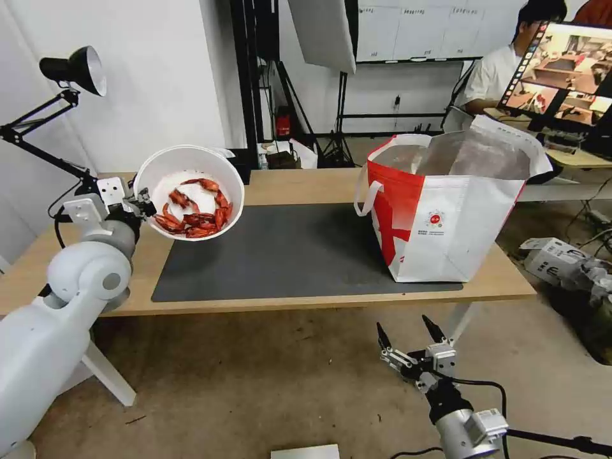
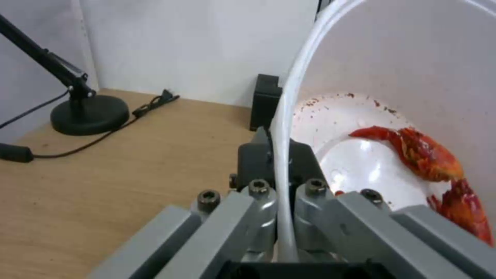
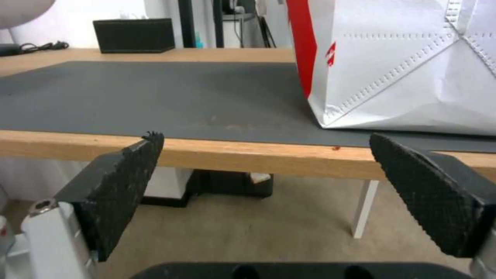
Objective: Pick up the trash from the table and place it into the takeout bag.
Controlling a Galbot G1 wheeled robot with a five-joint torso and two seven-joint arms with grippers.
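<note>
The left gripper (image 1: 141, 203) is clamped on the rim of the white round bowl of red crayfish shells (image 1: 189, 191), a thin edge pinched between its two fingers (image 2: 261, 193), and it holds the bowl lifted above the left end of the long light-wood tabletop (image 1: 306, 185), over the near-left corner of the large dark grey rectangular mat (image 1: 287, 248). The bowl is tipped toward the camera, so the shells lie heaped against its lower wall. That is the main risk as I judge it: a rim pinch at one side leaves the bowl's whole weight hanging off one point, so a quick swing or further tilt could make the bowl pivot or slip out, or send shells over the edge onto the mat. The large boxy red-and-white takeout bag (image 1: 446, 210) with its silver foil lining stands open at the right end of the mat, well apart from the bowl; its floppy upper edge and white loop handle (image 1: 364, 191) could catch the bowl if it comes in too low, and a nudge might fold the mouth shut. The right gripper (image 1: 411, 339) is in front of the table's front edge, a little above table-top height, with its fingers spread wide and nothing between them, near the bag's front corner.
</note>
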